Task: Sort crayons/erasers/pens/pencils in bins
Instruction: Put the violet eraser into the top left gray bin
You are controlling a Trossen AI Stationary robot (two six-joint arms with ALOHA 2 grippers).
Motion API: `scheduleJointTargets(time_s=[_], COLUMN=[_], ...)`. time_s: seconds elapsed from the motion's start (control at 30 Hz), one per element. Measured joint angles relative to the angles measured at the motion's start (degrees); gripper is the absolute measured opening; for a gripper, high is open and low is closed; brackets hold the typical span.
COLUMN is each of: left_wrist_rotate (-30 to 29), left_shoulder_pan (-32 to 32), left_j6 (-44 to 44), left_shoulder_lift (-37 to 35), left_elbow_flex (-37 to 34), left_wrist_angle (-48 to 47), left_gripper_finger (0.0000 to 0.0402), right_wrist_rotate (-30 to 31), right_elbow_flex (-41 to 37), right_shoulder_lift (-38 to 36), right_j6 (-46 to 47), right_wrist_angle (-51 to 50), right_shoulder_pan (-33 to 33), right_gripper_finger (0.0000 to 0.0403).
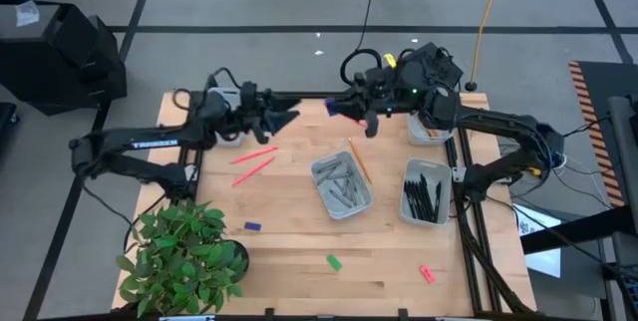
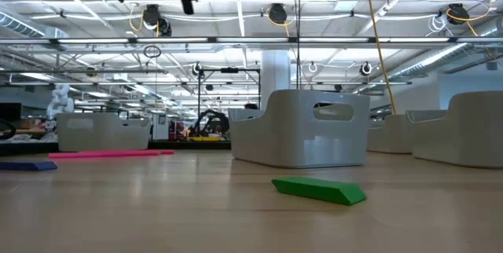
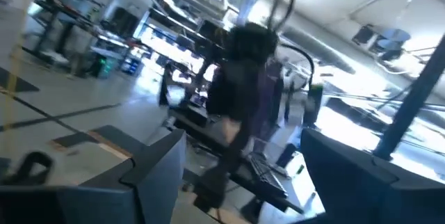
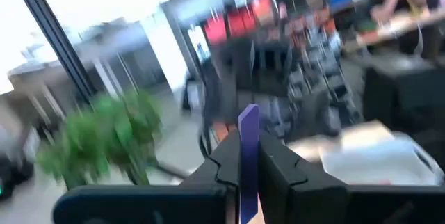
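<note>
My right gripper [image 1: 342,109] hangs over the table's far middle, shut on a purple eraser [image 4: 248,140]. Facing it from the left is my left gripper [image 1: 287,115], open and with nothing between its fingers. On the table lie three pink pencils [image 1: 253,161], an orange pencil [image 1: 359,160], a blue eraser [image 1: 252,226], a green eraser [image 2: 318,190] and a pink eraser [image 1: 427,274]. One bin [image 1: 341,184] holds grey crayons and another bin [image 1: 427,191] holds black pens. A third bin [image 1: 429,129] stands at the far right. My right gripper pinches the purple eraser's two flat sides [image 4: 249,161] between its two fingers. The eraser's end sticks out past the fingertips. The fingers reach about level toward the table's left. The eraser is lifted clear of the table.
A potted plant [image 1: 184,251] fills the near left corner. Another bin [image 1: 227,134] sits under my left arm at the far left. The orange pencil lies close beside the crayon bin. Bare wood lies between the green eraser and the bins.
</note>
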Motion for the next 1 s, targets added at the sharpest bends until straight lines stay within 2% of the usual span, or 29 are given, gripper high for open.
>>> scheduleJointTargets(time_s=[0.1,0.2,0.43,0.67,1.0], left_wrist_rotate=[-0.08,-0.38,-3.95,-3.78,-1.57], left_shoulder_pan=[-2.59,-4.47,-6.66,-6.3,-4.73], left_j6=[0.14,2.63,14.67,18.45,15.78], left_shoulder_lift=[3.86,6.92,12.28,14.4,14.3], left_elbow_flex=[1.18,3.79,12.27,18.89,19.42], left_wrist_angle=[4.92,8.33,0.74,-9.0,-9.88], left_gripper_finger=[0.0285,0.0285,0.0274,0.0204,0.0113], right_wrist_rotate=[0.02,0.11,-0.04,-0.81,0.02], right_elbow_flex=[0.0,0.02,0.0,0.0,0.0], right_shoulder_lift=[0.36,0.72,0.66,0.68,0.68], right_j6=[3.05,3.38,3.26,0.35,-1.73], right_wrist_angle=[6.38,8.44,9.1,6.01,5.97], right_shoulder_pan=[-0.09,-0.09,-0.04,-0.04,-0.04], right_gripper_finger=[0.0017,0.0017,0.0017,0.0017,0.0018])
